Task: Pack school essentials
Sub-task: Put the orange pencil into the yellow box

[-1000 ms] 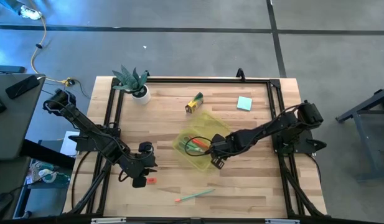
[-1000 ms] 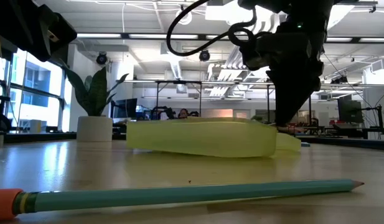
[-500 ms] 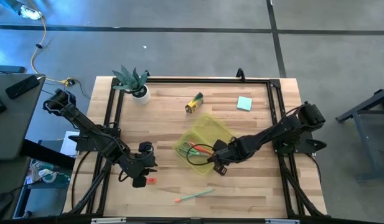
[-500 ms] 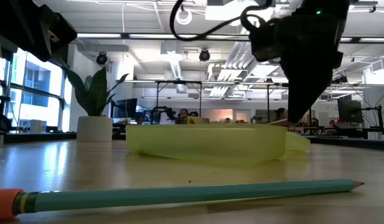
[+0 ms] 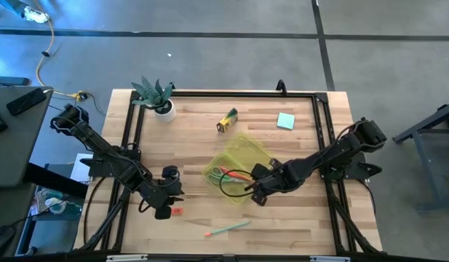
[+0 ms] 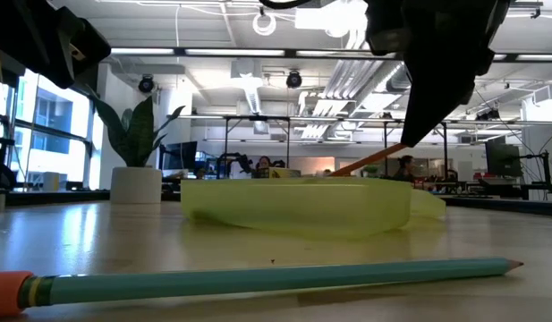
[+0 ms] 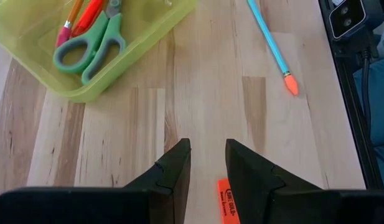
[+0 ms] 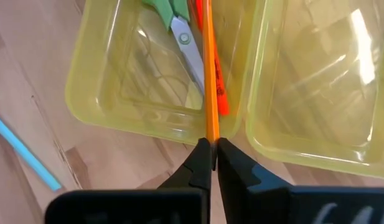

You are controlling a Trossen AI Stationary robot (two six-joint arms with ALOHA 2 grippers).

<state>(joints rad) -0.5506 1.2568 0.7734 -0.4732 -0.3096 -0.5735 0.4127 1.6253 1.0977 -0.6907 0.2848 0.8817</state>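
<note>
A translucent yellow-green hinged case (image 5: 237,164) lies open on the table's middle. Green-handled scissors (image 8: 179,28) and red pens lie in its near tray. My right gripper (image 8: 211,144) is just off the case's near-right rim, shut on a thin orange pencil (image 8: 209,74). My left gripper (image 7: 207,155) is open and empty over bare wood at the near left, beside a small red eraser (image 7: 228,202). A teal pencil (image 5: 228,228) lies near the front edge. A yellow-green crayon box (image 5: 226,121) and a teal notepad (image 5: 285,121) lie at the back. My right gripper pinches the orange pencil's near end (image 8: 211,132) between its two fingertips. The fingers lie along the pencil, coming from the table's near right and slanting down. The pencil slants up toward the gripper (image 6: 360,164). Its far part reaches over the case's rim, above the scissors.
A small plant in a white pot (image 5: 159,96) stands at the back left. A black frame rail (image 5: 224,93) runs along the table's edges. Bare wood lies between the case and the front edge, broken by the teal pencil and the eraser.
My right gripper has drawn back from over the case toward the table's near right and has risen, still shut. The orange pencil has come with it and now slants up out of the case. The case has shifted slightly and settled flatter.
</note>
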